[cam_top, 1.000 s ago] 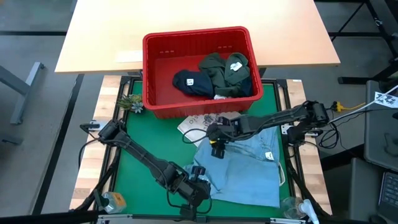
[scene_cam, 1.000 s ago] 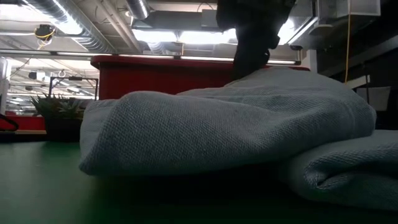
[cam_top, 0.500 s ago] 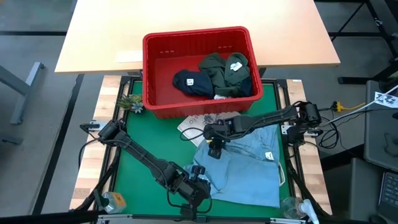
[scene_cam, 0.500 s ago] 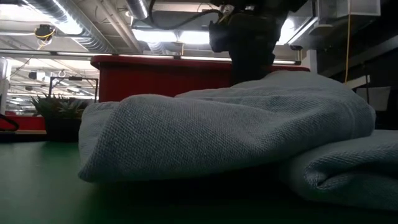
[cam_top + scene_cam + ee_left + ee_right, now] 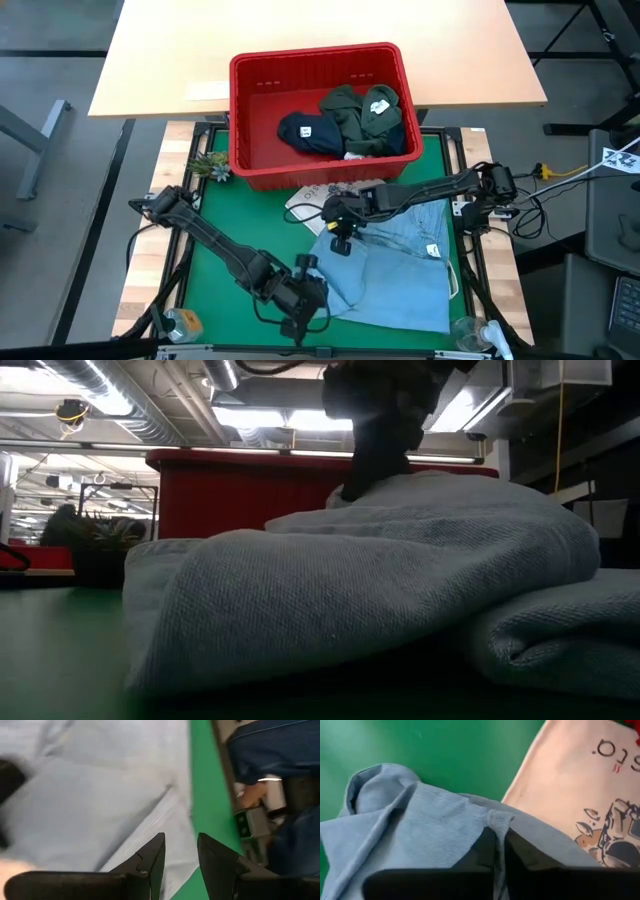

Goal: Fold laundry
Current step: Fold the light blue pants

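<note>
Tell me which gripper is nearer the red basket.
Right. The right gripper pinches the light blue garment just in front of the red basket; the left gripper is at the garment's near corner, farther away.

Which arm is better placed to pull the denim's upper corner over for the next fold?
Probably the right. The right gripper is shut on the light blue denim garment at that upper corner, near the tote bag. The left gripper sits at the lower edge.

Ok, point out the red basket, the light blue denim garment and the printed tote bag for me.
red basket [image 5: 262, 88]: high view, on its bare red floor.
light blue denim garment [image 5: 400, 270]: high view, on its flat middle.
printed tote bag [image 5: 570, 785]: right wrist view, on its plain cream cloth.
</note>
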`<action>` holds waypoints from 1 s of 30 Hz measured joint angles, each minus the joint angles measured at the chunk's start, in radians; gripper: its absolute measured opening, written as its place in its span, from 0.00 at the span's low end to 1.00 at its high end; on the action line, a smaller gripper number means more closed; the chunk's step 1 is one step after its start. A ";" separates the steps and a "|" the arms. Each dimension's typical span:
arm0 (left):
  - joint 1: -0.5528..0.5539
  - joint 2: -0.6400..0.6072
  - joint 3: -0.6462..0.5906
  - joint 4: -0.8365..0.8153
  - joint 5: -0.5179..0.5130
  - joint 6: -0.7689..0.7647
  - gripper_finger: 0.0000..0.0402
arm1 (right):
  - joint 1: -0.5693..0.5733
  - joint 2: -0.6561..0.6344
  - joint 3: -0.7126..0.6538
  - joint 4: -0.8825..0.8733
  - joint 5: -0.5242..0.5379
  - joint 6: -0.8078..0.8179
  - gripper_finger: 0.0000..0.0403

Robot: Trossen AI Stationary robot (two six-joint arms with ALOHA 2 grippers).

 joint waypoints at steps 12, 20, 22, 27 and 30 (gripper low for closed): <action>0.002 -0.105 0.000 -0.342 -0.113 -0.155 0.27 | 0.144 -0.001 0.208 -0.064 -0.239 -0.157 0.02; 0.012 -0.096 0.000 -0.257 -0.122 -0.094 0.27 | 0.347 -0.002 0.303 -0.259 -0.243 -0.237 0.05; 0.021 -0.091 0.000 -0.192 -0.152 -0.082 0.27 | 0.396 -0.002 0.308 -0.307 -0.243 -0.237 0.03; 0.048 -0.078 0.000 -0.048 -0.208 -0.067 0.27 | 0.506 -0.002 0.307 -0.433 -0.243 -0.199 0.03; 0.073 -0.065 -0.001 0.025 -0.218 -0.004 0.27 | 0.561 -0.002 0.301 -0.457 -0.230 -0.182 0.06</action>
